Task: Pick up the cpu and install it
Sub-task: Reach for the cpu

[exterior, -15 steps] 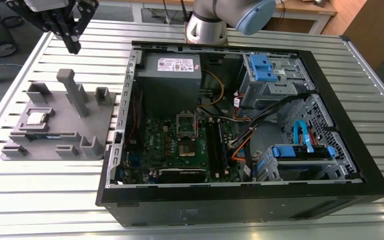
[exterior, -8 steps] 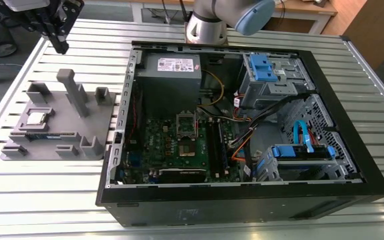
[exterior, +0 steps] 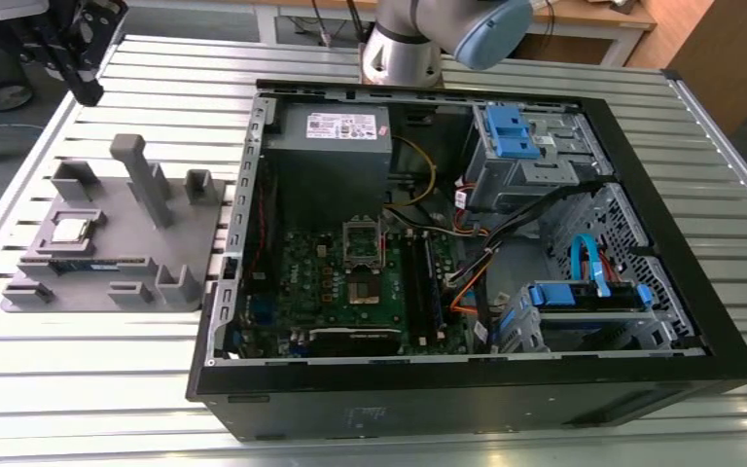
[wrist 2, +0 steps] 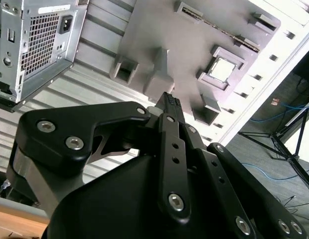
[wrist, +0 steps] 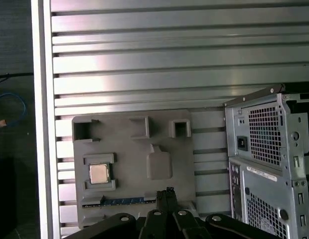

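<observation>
Slatted metal table (wrist: 144,50) carries a grey tray (wrist: 125,158) whose square pocket keeps the cpu (wrist: 99,173) seated flat for picking, well below the gripper (wrist: 167,193), whose fingers (wrist 2: 169,107) are pressed together on nothing

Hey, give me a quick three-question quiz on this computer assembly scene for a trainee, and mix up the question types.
1. True or false: the cpu already sits in the motherboard socket.
2. In the exterior view, the grey holder lies on which side of the computer case? A) left B) right C) inside it
3. Fill in: the end effector holds ____.
Key: 1 false, it lies in the grey holder; 2 A; 3 nothing.
</observation>
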Available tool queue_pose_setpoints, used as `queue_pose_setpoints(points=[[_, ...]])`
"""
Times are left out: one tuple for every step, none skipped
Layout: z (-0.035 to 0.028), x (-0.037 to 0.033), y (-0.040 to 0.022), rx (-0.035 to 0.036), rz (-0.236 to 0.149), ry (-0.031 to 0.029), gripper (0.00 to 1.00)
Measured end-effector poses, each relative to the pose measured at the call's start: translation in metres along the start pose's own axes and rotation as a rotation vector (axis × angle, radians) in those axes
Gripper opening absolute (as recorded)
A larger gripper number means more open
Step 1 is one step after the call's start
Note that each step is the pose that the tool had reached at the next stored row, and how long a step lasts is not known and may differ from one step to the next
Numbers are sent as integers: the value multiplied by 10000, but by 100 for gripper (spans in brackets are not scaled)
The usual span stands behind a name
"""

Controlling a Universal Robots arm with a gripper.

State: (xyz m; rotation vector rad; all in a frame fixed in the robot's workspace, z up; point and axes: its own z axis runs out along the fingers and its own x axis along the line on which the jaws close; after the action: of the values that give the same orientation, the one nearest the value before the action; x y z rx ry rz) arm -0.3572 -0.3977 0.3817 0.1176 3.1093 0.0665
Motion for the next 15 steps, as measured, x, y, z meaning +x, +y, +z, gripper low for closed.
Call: queue_pose_setpoints(points=[[6, 28, -2, 2, 0, 1, 11], [14, 55, -5, 2, 0, 1, 11], [22, 82, -7, 2, 1, 0, 11], [32, 111, -10, 3, 1, 1, 11], [42, 137, -12, 3, 1, -1, 11], [52, 162, -14, 4, 1, 0, 11], [63, 186, -16, 5, 1, 0, 11], [74, 208, -19, 6, 1, 0, 11], [87, 231, -21, 6, 1, -1, 11], [100, 253, -23, 7, 0, -1, 11], [112, 273, -25, 8, 1, 0, 11], [125, 292, -27, 9, 0, -1, 11], [137, 310, -29, 10, 0, 0, 11], [150, 327, -31, 11, 0, -1, 11], [162, 344, -33, 13, 0, 0, 11]])
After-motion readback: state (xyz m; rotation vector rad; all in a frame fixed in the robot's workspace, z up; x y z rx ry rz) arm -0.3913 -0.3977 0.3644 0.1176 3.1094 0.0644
